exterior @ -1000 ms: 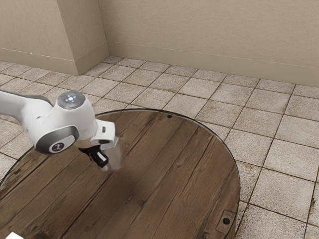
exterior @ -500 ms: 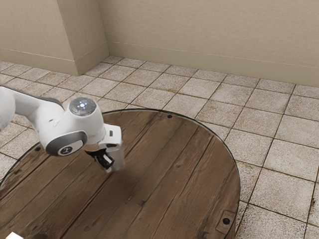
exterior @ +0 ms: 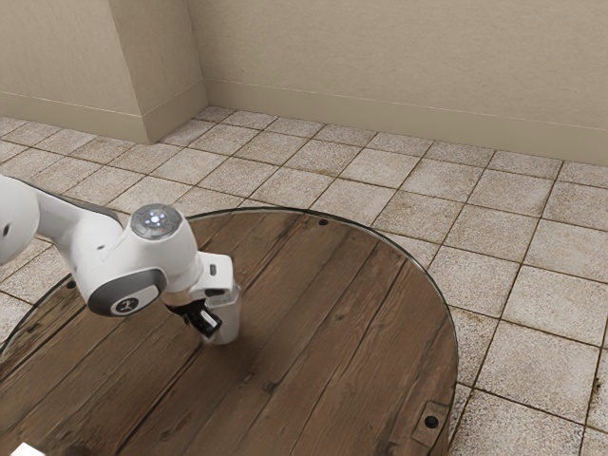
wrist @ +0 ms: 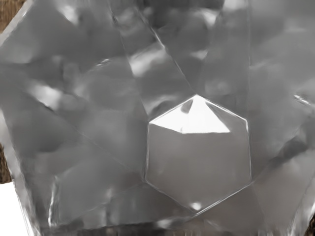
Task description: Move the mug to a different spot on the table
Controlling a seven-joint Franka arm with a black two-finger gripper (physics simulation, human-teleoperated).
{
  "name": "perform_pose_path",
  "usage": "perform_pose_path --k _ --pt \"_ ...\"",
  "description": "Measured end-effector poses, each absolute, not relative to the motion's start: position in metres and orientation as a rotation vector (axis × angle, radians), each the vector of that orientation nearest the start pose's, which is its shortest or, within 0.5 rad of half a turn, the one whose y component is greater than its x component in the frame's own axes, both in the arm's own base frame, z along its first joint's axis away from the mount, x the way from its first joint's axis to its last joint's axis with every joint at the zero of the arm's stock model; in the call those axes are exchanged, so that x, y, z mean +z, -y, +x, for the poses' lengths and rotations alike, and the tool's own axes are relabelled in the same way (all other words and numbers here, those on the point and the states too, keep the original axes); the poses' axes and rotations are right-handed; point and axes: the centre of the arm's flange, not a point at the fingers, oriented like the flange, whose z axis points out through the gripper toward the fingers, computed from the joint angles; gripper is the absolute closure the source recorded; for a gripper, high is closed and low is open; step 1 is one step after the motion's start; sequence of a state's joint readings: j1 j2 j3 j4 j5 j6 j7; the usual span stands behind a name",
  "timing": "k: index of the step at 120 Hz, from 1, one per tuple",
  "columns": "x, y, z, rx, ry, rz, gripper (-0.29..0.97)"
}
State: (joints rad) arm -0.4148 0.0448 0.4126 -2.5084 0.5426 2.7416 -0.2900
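The arm (exterior: 114, 256) comes in from the exterior view's left and bends low over the round wooden table (exterior: 361, 323); its gripper (exterior: 204, 321) points down at the table's left part, as that view has it, and is closed narrow on the mug (exterior: 228, 309); one black finger (exterior: 200, 319) lies against the mug's side that faces the arm, and the other I cannot make out; the mug is pale grey and glassy, upright, just below the white hand, well in from the table's rim; its base is at the boards or just above them, and which of the two cannot be told; in the wrist view the mug (wrist: 197, 147) sits right under the hand, its walls cut in flat shiny facets around a six-sided bottom (wrist: 199, 162); a sliver of brown wood (wrist: 10, 7) shows past its edge; beyond the table lie beige floor tiles (exterior: 532, 237), and a plain wall (exterior: 399, 47) with a jutting corner (exterior: 157, 57).
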Motion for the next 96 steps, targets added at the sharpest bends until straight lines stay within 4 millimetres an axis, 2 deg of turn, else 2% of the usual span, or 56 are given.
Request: perform_pose_path --k 4,28,44,52,68,79,88,96 --pt "0.281 0.02 0.48 -0.32 -0.281 -2.868 0.43" --pt "0.281 0.021 0.477 -0.315 -0.266 -2.884 0.17" --pt "0.282 0.022 0.463 -0.297 -0.264 -2.903 0.09" --pt "0.292 0.024 0.453 -0.308 -0.261 -2.916 0.07" --pt "0.33 0.025 0.433 -0.365 -0.243 -2.946 0.04" --pt "0.366 0.02 0.426 -0.412 -0.189 -2.971 0.02" --pt "0.417 0.019 0.445 -0.463 -0.107 -2.982 0.02" --pt "0.472 0.016 0.478 -0.498 -0.006 -2.99 0.01"
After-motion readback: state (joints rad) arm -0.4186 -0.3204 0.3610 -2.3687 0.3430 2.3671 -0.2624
